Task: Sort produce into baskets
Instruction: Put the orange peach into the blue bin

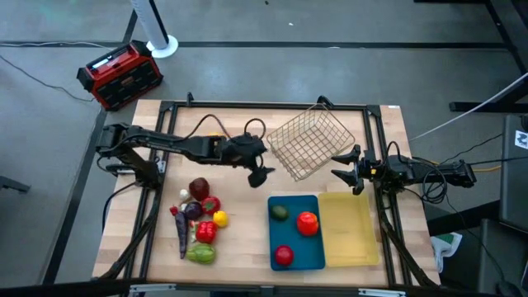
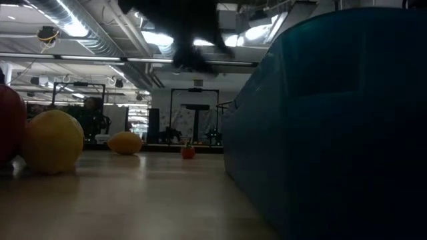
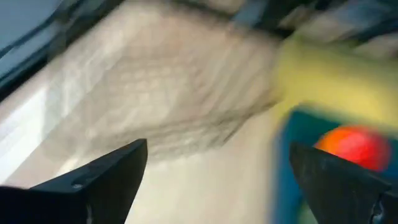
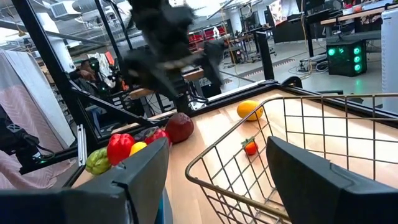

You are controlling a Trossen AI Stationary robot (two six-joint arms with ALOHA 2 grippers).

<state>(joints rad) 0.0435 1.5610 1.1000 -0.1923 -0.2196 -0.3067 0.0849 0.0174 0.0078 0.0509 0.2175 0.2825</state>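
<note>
My left gripper point(image 1: 260, 173) is open and empty above the table, between the produce pile point(image 1: 198, 219) and the blue tray point(image 1: 295, 247); its wrist view point(image 3: 217, 186) is blurred. The pile holds red, yellow, green and dark purple pieces lying on the wood. The blue tray holds a green piece point(image 1: 280, 212), a red-orange tomato point(image 1: 307, 223) and a red piece point(image 1: 283, 255). The pale yellow tray point(image 1: 349, 228) lies to its right. The gold wire basket point(image 1: 309, 142) stands behind both. My right gripper point(image 1: 346, 169) is open and empty beside the basket's right side.
A red-and-black box point(image 1: 120, 76) stands off the table's far left corner. In the right wrist view, a yellow-orange fruit point(image 4: 250, 110) and a small red tomato point(image 4: 250, 147) lie on the table, seen past the basket's wires. Bare wood shows at the table's near edge.
</note>
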